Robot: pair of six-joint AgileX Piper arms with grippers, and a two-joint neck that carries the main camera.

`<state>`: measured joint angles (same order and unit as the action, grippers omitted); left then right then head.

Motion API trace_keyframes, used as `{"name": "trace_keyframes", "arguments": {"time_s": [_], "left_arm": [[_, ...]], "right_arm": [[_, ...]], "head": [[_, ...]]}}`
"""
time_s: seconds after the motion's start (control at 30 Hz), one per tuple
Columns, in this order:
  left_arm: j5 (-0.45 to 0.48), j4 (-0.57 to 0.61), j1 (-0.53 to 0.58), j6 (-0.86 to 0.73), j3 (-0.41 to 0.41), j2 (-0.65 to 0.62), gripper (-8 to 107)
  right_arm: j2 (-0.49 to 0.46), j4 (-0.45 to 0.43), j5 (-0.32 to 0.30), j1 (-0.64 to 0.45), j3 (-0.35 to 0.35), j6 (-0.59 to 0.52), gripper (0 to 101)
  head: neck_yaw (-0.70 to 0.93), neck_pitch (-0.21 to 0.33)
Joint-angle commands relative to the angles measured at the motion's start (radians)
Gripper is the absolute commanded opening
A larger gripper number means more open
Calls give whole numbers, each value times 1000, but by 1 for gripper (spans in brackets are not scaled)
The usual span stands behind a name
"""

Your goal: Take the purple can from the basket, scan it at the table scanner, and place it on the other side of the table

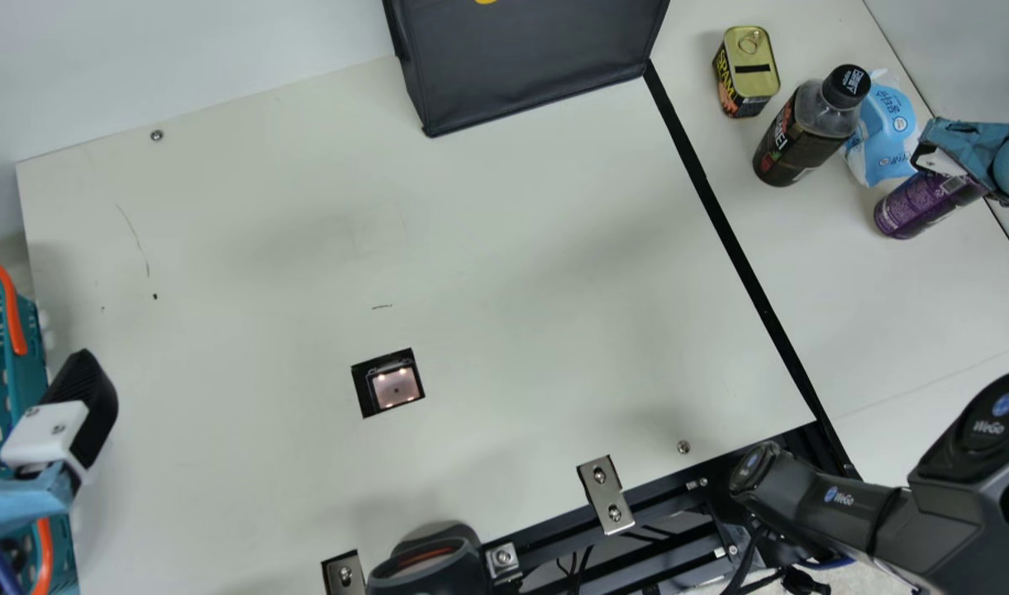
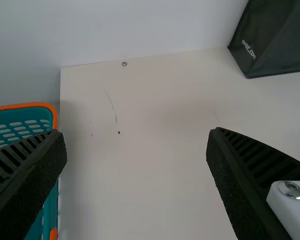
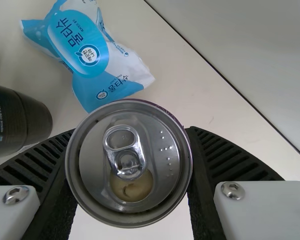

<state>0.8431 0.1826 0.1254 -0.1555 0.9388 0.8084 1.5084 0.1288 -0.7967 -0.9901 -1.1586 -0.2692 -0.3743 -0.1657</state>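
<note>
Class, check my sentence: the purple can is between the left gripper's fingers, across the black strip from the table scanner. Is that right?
Wrong gripper: the right wrist view shows the purple can between the fingers of the right gripper. It is indeed across the black strip from the table scanner.

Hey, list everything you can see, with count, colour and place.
Cylindrical purple metal can: 1, purple, between right gripper's fingers
Round plastic bottle: 1, dark, beside packet
Soft plastic packet: 1, blue-white, beside can
Rectangular metal tin: 1, gold-topped, beyond bottle
Slatted plastic basket: 1, teal-orange, left
Boxy fabric bag: 1, black, far edge
Square scanner: 1, black, set in table
Flat table: 1, cream, underneath
Long strip: 1, black, table's right
Metal brackets: 3, silver, near edge
Left gripper: 1, black-white, beside basket
Right gripper: 1, black-white, right side
</note>
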Motion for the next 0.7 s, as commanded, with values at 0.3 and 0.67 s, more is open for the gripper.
{"name": "trace_keyframes", "arguments": {"time_s": [0.3, 0.67], "left_arm": [[0, 0, 0, 0, 0, 0, 90], [0, 0, 0, 0, 0, 0, 90]], "right_arm": [[18, 20, 45, 2, 6, 13, 20], [21, 25, 59, 2, 17, 21, 57]], "head": [[-2, 27], [-2, 27]]}}
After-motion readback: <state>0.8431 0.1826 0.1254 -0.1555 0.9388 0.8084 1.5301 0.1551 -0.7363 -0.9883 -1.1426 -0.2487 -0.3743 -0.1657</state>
